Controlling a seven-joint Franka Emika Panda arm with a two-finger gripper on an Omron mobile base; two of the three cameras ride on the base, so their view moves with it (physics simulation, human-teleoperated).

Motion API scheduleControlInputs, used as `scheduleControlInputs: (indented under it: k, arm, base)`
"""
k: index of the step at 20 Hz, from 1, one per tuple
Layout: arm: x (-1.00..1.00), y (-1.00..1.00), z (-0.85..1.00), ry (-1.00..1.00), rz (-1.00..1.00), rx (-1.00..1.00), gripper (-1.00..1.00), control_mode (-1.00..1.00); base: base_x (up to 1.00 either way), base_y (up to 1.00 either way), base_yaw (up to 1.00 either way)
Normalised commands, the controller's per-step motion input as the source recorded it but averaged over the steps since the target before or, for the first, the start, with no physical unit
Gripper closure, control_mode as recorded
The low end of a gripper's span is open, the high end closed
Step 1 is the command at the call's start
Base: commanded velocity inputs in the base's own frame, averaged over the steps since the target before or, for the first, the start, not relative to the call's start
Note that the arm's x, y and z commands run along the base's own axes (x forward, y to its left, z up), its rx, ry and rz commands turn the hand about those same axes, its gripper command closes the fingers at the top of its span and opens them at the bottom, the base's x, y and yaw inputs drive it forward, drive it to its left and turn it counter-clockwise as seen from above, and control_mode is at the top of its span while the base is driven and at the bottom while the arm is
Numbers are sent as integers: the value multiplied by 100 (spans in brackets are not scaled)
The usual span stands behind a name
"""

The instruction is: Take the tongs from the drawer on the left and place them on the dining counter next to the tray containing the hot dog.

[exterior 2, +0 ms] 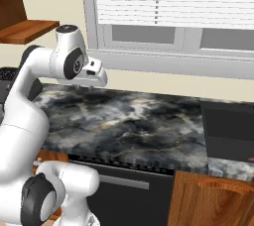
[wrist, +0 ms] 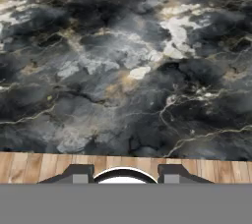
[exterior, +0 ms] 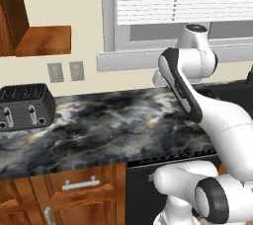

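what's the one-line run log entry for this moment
phase: start | claw: open, nothing held, above marbled counter | drawer: shut | toaster: counter's left end

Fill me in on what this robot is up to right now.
The white arm's gripper hangs open and holds nothing above the black-and-grey marbled stone countertop. The reddish-brown wooden drawer with the silver bar handle, below the counter's left end, is shut. A dark toaster sits at the far left, so the fetching has not begun.
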Motion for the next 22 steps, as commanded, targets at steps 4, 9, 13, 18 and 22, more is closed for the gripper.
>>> scheduleControlInputs:
  k: [4, 9, 13, 18, 22]
  arm:
    - [-5, 20, -28, 0, 0, -17, -100, -100]
    - [-2, 73, -61, 0, 6, -35, -100, -100]
    - [-2, 66, -48, 5, 8, -28, -100, -100]
    - [-5, 73, -40, 9, 17, -24, -100, -100]
    - [-11, 70, -33, 13, 24, -19, -100, -100]
  base:
    - [0, 0, 0]
    - [0, 0, 0]
    - [0, 0, 0]
    - [0, 0, 0]
    - [0, 0, 0]
